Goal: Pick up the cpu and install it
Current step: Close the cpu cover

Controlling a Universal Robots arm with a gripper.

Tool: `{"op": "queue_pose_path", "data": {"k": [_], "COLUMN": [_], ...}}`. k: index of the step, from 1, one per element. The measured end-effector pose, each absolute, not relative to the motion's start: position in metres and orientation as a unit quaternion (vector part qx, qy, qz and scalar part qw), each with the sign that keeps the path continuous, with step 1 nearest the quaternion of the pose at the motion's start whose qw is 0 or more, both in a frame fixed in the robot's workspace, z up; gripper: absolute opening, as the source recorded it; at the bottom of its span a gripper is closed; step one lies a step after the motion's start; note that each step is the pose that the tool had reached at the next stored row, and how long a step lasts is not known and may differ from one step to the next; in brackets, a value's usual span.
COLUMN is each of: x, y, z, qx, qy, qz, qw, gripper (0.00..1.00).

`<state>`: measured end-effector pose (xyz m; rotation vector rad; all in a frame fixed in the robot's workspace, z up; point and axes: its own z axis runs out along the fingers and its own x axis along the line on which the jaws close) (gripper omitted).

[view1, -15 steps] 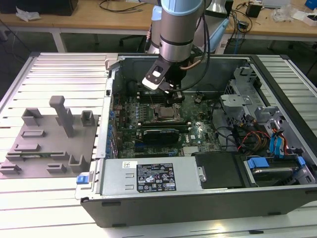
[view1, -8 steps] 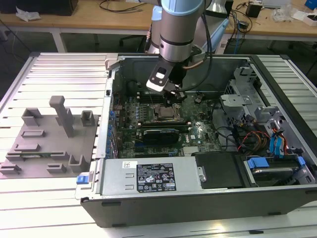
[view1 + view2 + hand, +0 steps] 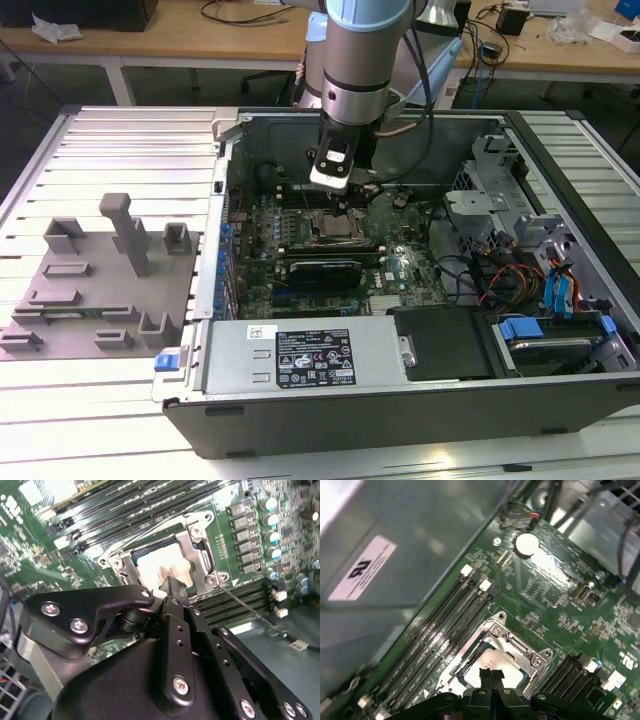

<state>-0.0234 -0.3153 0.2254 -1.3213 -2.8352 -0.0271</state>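
The cpu point(image 3: 159, 564) is a silvery-white square chip lying flat inside the metal socket frame point(image 3: 202, 555) on the green motherboard. It also shows in the first wrist view, cpu point(image 3: 506, 666), and in the exterior view, cpu point(image 3: 335, 228). My gripper point(image 3: 348, 200) hangs just above the socket inside the open computer case. Its black fingertips point(image 3: 487, 676) are pressed together with nothing between them, directly over the chip. In the second wrist view the gripper point(image 3: 172, 587) covers the near edge of the cpu.
Memory slots point(image 3: 445, 625) run along both sides of the socket. A thin socket lever point(image 3: 250, 612) lies beside the frame. The case holds a power supply point(image 3: 310, 360), drive bays and cables point(image 3: 520, 280). Grey upright blocks point(image 3: 125, 235) stand on a mat at the exterior view's left.
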Motion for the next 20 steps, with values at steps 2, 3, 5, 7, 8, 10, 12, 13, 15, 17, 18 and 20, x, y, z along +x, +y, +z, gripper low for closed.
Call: {"op": "queue_pose_path", "data": {"k": [2,3,5,7,8,10,12,13,15,17,18,20], "x": [-0.0234,-0.0234,-0.0234,-0.0234,-0.0234,-0.0234,-0.0234,-0.0234,-0.0234,-0.0234,-0.0234,-0.0234], "y": [-0.3153,-0.3153,-0.3153,-0.3153,-0.3153,-0.3153,-0.3153,-0.3153,-0.3153,-0.3153,-0.3153,-0.3153], "z": [0.2254,0.2254,0.2254,0.2254,0.2254,0.2254,0.2254,0.2254,0.2254,0.2254,0.2254,0.2254], "qx": [-0.405,-0.390,-0.362,-0.339,-0.325,-0.300,-0.276,-0.266,-0.243,-0.224,-0.205,-0.187], "qy": [-0.914,-0.921,-0.932,-0.941,-0.946,-0.954,-0.961,-0.964,-0.970,-0.974,-0.979,-0.982], "qz": [-0.009,-0.008,-0.008,-0.008,-0.008,-0.008,-0.008,-0.007,-0.007,-0.007,-0.007,-0.007], "qw": [0.007,0.007,0.007,0.007,0.008,0.008,0.008,0.008,0.008,0.008,0.009,0.009], "gripper": [0.11,0.11,0.11,0.11,0.11,0.11,0.11,0.11,0.11,0.11,0.11,0.11]}}
